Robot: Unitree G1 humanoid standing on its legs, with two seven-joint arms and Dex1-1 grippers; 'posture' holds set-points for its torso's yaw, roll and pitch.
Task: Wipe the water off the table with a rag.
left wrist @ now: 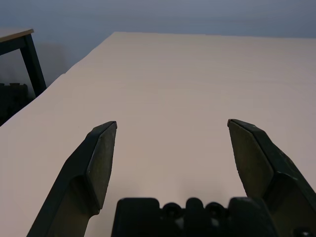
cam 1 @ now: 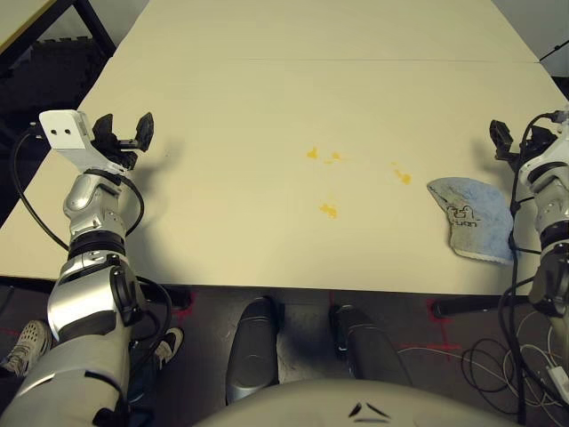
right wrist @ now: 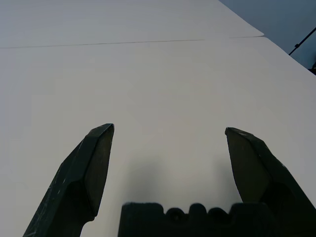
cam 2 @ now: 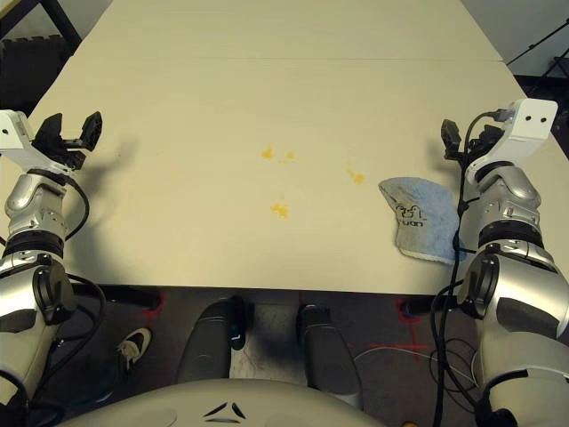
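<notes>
A light blue rag (cam 2: 418, 218) with black handwritten marks lies flat near the front right of the cream table (cam 2: 267, 98). Small yellow-orange spots of water (cam 2: 279, 210) sit at mid-table, with more water specks (cam 2: 277, 156) behind and one water spot (cam 2: 356, 176) just left of the rag. My right gripper (cam 2: 464, 136) hovers open over the table's right side, behind and to the right of the rag, holding nothing. Over the left edge, far from the spots, my left gripper (cam 1: 124, 131) is open and empty. Both wrist views show wide-apart fingers (left wrist: 98, 163) (right wrist: 94, 168) above bare tabletop.
A thin seam line (cam 1: 338, 60) crosses the table at the back. The corner of another table (cam 1: 27, 27) stands at the far left. Cables (cam 1: 507, 356) and red floor marks lie below the front edge on the right. A shoe (cam 1: 31, 342) shows on the floor at the left.
</notes>
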